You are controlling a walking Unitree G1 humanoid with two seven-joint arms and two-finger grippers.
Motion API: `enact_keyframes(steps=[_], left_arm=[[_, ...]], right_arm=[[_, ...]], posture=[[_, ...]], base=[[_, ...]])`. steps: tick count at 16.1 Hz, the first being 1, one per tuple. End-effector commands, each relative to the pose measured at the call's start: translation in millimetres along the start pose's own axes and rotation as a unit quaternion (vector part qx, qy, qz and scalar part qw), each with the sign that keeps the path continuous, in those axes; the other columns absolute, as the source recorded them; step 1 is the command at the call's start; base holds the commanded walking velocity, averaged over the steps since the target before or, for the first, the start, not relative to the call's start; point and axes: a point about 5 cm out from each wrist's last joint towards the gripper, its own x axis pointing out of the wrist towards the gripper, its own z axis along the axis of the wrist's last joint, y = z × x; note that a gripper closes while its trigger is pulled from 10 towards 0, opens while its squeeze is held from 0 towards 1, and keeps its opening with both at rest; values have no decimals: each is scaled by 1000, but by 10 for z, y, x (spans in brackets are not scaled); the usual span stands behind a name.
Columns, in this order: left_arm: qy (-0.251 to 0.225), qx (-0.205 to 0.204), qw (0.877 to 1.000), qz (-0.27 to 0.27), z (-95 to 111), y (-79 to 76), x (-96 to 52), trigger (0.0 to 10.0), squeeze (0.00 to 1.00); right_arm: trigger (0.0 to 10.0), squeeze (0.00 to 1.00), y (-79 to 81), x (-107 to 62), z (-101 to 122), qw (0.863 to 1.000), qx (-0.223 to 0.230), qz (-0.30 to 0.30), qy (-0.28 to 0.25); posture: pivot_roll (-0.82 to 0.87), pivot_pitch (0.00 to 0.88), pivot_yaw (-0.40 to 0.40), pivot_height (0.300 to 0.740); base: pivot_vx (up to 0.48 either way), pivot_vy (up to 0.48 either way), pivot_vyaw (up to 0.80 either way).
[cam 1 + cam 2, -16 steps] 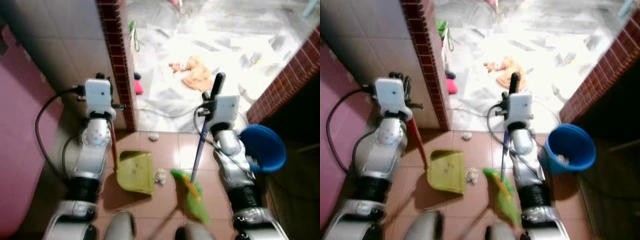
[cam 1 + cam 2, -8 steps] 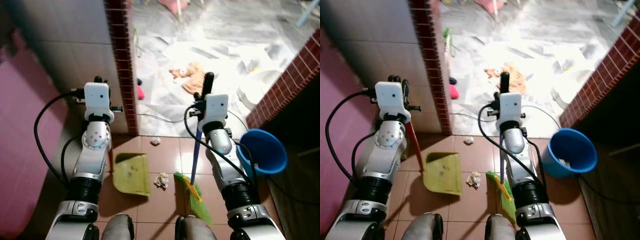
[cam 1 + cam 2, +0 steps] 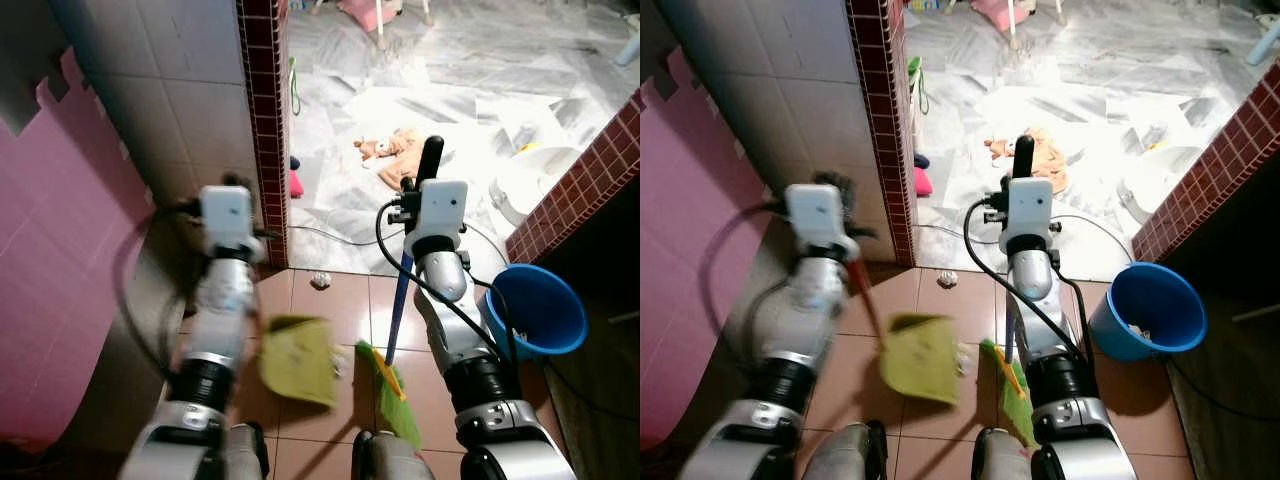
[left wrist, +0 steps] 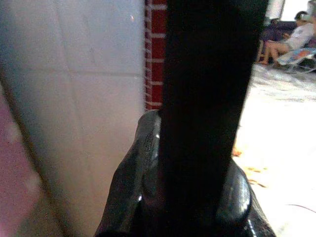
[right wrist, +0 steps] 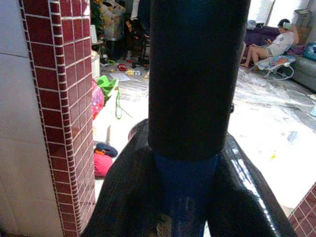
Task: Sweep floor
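While the right pincer (image 5: pixel 190 197) grips the blue-handled broom (image 3: pixel 398 310) upright, its green bristles (image 3: pixel 392 400) lie just right of the yellow-green dustpan (image 3: pixel 298 360), held clenched by the left pincer (image 4: pixel 197 197); one paper scrap (image 3: pixel 320 281) sits farther off.

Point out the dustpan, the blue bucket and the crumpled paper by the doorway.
Dustpan (image 3: pixel 921 358), right eye view, middle of its green pan.
Bucket (image 3: pixel 1160 296), right eye view, on its rim.
Paper (image 3: pixel 320 281), left eye view, middle of the wad.

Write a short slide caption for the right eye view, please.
Right gripper holds blue-handled green broom; left gripper holds yellow-green plastic dustpan.
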Motion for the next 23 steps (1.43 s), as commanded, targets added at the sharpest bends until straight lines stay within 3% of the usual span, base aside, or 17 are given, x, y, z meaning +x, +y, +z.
enact_keyframes(steps=[1,3,6,11,14,16,18,23], left_arm=[[-27,-9,1000,-9,132,-55,75,10000,0],[-21,-21,999,-40,83,-162,56,10000,0],[-36,-7,999,-33,120,-139,68,10000,0],[-117,-5,993,-8,589,112,237,10000,0],[-128,4,992,2,656,250,231,10000,0],[-122,10,992,12,624,331,211,10000,0],[-85,69,994,-9,401,353,145,10000,0],[2,46,999,7,-62,247,40,10000,0]], right_arm=[[10000,0,-19,54,103,1000,-5,-6,-22],[10000,0,-39,66,80,1000,6,-16,-12],[10000,0,-67,70,66,1000,9,-22,-7],[10000,0,-55,66,39,1000,0,-19,-3],[10000,0,-53,59,18,1000,-3,-17,0],[10000,0,-54,55,9,1000,-5,-17,2],[10000,0,-50,56,0,1000,-8,-15,4],[10000,0,-140,97,15,998,-46,-48,9]], posture=[[-17,114,-29,740],[-19,113,-32,740],[-19,113,-32,740],[-17,114,-33,740],[-12,120,-36,740],[-12,122,-39,740],[-11,122,-39,740],[-45,141,-38,740]], base=[[0,0,0],[0,0,0],[0,0,0],[0,0,0],[0,0,0],[0,0,0],[0,0,0],[0,0,0]])
